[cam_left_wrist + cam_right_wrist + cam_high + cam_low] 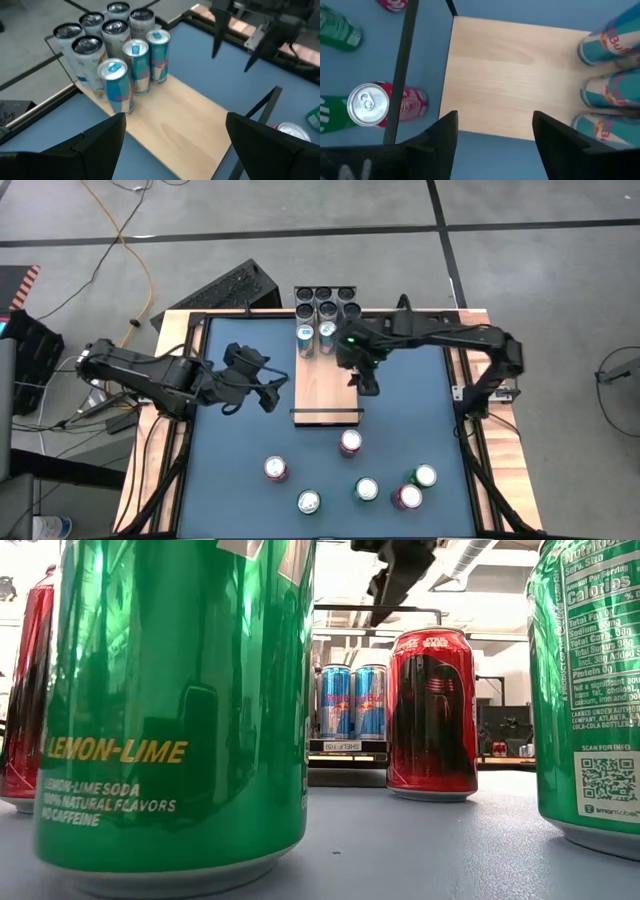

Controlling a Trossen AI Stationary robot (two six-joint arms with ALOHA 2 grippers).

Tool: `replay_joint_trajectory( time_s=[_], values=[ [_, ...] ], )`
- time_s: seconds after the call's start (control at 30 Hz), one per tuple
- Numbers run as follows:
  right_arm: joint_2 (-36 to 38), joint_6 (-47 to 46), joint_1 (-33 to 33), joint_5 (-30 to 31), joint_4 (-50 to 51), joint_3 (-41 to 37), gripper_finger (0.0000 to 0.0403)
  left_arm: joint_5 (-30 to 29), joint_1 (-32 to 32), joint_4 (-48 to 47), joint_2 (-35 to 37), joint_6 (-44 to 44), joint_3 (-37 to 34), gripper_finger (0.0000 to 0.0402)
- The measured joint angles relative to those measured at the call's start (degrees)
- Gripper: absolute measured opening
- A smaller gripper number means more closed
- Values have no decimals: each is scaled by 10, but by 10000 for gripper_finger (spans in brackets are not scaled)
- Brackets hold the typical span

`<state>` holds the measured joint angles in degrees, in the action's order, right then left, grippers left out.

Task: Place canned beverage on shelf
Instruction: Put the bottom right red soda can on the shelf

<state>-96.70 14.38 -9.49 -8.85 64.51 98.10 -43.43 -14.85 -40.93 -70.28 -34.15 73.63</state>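
Note:
The shelf [325, 385] is a pale wood plank in the middle of the blue table, with a black wire rail [325, 412] at its near end. Three blue-and-silver cans [136, 65] stand upright on its far end. Several red and green beverage cans stand on the table nearer the front, among them a red one [350, 442] just in front of the rail. My right gripper [495, 130] hangs open above the shelf's right edge [362, 383], with nothing between its fingers. My left gripper [175, 140] [270, 390] is open and empty, left of the shelf.
A wire rack with several white, dark-topped cans [327, 300] stands just beyond the shelf's far end. Loose cans sit near the front: red [276, 469], silver-topped [309, 502], green [367, 489], green [425, 475], red [407, 497]. Pale wooden strips [470, 420] edge the table.

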Motion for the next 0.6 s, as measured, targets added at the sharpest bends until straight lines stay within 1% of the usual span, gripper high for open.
replay_joint_trajectory(
  time_s=[0.17,0.3,0.37,0.47,0.6],
  values=[
    [93,-47,3,26,-128,-131,197,-2,0,32,12,10,0,330],
    [139,-97,4,71,-217,-215,150,6,0,74,25,39,0,330],
    [150,-123,5,98,-250,-246,123,7,0,92,31,52,0,330],
    [153,-153,13,119,-280,-279,84,7,0,108,42,66,0,330],
    [153,-173,30,121,-311,-301,43,8,0,116,56,65,0,330]
  ],
)
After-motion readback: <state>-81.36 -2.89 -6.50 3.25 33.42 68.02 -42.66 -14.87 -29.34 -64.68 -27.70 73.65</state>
